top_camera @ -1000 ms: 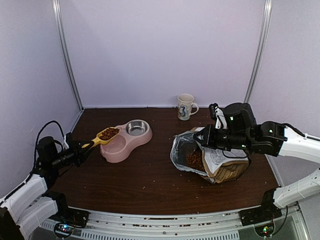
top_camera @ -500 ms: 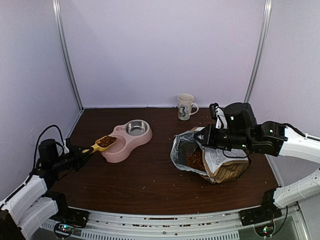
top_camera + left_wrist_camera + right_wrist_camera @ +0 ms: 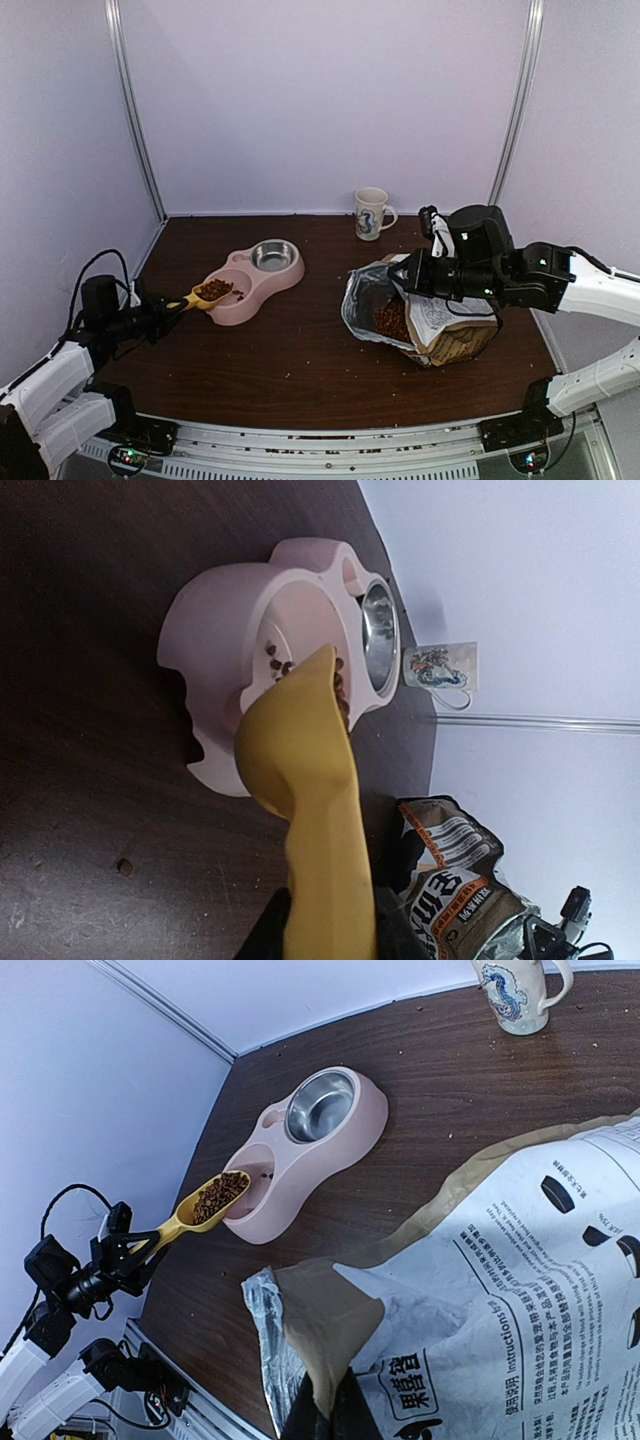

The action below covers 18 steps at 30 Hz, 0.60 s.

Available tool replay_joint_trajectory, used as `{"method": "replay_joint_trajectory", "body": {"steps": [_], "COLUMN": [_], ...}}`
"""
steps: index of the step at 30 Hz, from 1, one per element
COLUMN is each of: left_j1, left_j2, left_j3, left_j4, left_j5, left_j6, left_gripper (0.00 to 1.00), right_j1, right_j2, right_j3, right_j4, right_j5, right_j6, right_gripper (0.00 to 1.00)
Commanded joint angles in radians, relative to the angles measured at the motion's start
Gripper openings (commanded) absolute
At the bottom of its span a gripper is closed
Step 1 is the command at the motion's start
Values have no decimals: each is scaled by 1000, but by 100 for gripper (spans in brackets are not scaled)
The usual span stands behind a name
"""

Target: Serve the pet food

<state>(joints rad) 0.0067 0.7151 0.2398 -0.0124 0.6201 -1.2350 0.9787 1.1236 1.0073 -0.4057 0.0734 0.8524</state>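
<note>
Left gripper (image 3: 160,314) is pinching the handle of the yellow scoop (image 3: 203,294), jaws just slightly apart around it. Scoop's tipped over the bare pink dish of the 2-bowl feeder (image 3: 250,305), which sits toward the table's (image 3: 300,370) far left corner. Pet food (image 3: 220,1197) is heaped in the scoop, and a few pellets are already down in that dish. Right gripper (image 3: 325,1400) is pressed tight on the rim of the open kibble bag (image 3: 450,335) near the right edge, with more kibble inside. 1 printed mug (image 3: 372,213) stands at the far edge.
</note>
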Motion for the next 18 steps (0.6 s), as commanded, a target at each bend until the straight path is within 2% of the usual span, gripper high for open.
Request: {"method": "replay_joint_trajectory", "body": {"steps": [1,18], "left_j1": [10,10], "left_j2": [22,153], "left_j3": [84,229], "left_j4": [-20,-168], "left_j5": [-3,4], "left_j6": [70,212], "left_gripper": [0,0], "right_j1": [-10,-15], "right_j2": [-27,-23], "right_j3": [18,26], "right_j4": [44,26], "right_j5": [51,62], "right_j6": [-21,-35], "right_gripper": [0,0]}}
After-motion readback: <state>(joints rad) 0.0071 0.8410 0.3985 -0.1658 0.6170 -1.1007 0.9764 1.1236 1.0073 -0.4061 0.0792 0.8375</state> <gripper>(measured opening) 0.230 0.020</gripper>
